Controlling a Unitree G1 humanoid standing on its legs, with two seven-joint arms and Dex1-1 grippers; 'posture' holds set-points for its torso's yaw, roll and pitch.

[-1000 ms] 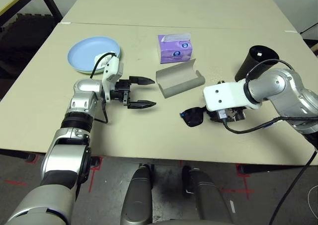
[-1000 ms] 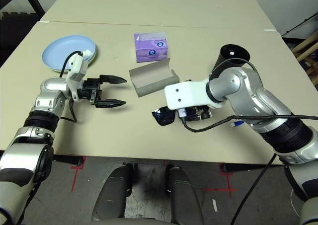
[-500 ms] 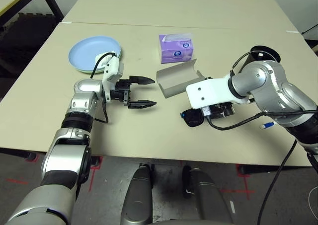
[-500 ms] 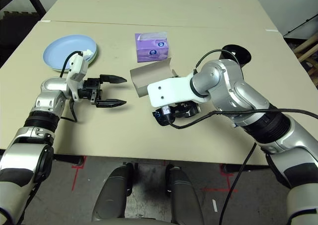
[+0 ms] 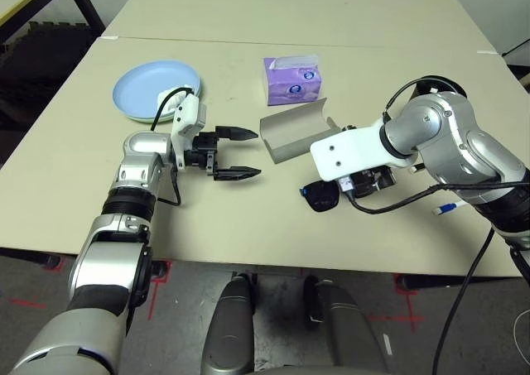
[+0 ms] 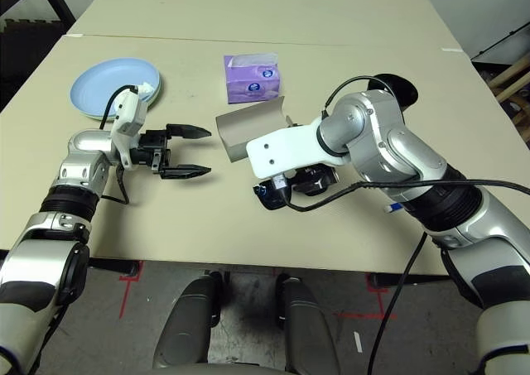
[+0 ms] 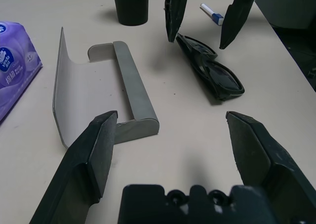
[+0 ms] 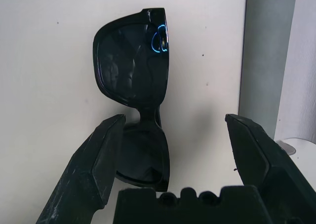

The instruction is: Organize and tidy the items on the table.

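Observation:
Black sunglasses [image 5: 321, 196] lie folded on the beige table [image 5: 248, 226], just in front of the open grey glasses case [image 5: 298, 131]. My right gripper [image 8: 174, 119] hangs over them, open, one finger on each side of the frame and not touching it. From the left wrist view its fingers [image 7: 175, 11] point down at the sunglasses [image 7: 210, 70]. My left gripper [image 5: 240, 153] is open and holds nothing, hovering left of the case and pointing at it. A crumpled white tissue [image 5: 170, 96] lies on the light blue plate [image 5: 149, 81].
A purple tissue box [image 5: 291, 80] stands behind the case. The black cup [image 5: 431, 87] is partly hidden behind my right forearm. A small white and blue pen [image 5: 447, 209] lies at the right, beside my right arm's black cable. A seam crosses the table at the back.
My right arm has swung left, bringing its open gripper over the sunglasses and covering part of the cup. In the last half second it barely moved. The left arm stayed still.

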